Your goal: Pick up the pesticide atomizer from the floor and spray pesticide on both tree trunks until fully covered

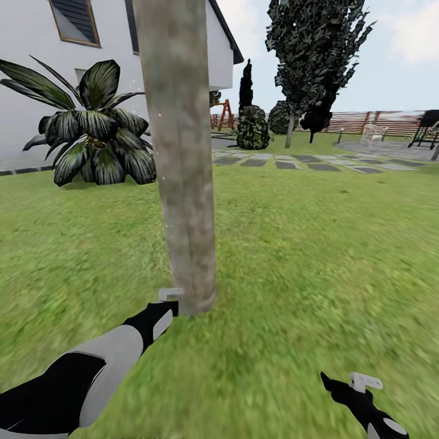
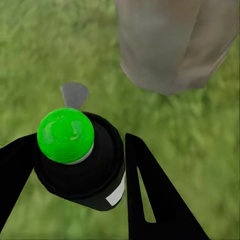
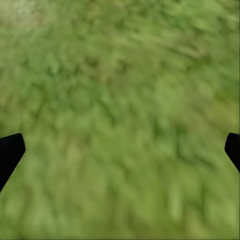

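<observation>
A thick grey-brown mottled tree trunk (image 1: 183, 152) rises straight ahead from the lawn; its base also shows in the left wrist view (image 2: 175, 45). My left gripper (image 1: 166, 305) sits low beside the trunk's foot, to its left. It is shut on the pesticide atomizer (image 2: 80, 165), a small black bottle with a bright green top and a grey nozzle (image 2: 75, 94) that points toward the trunk. In the head view the gripper nearly touches the bark. My right gripper (image 1: 344, 390) hangs low at the right over bare grass and is open (image 3: 120, 150), holding nothing.
A broad-leaved palm-like plant (image 1: 94, 131) stands at the left before a white house (image 1: 36, 73). Behind are a dark conifer (image 1: 314, 55), a round shrub (image 1: 253, 128), stepping stones (image 1: 292, 161) and a slat fence (image 1: 378, 122). Open grass lies to the right.
</observation>
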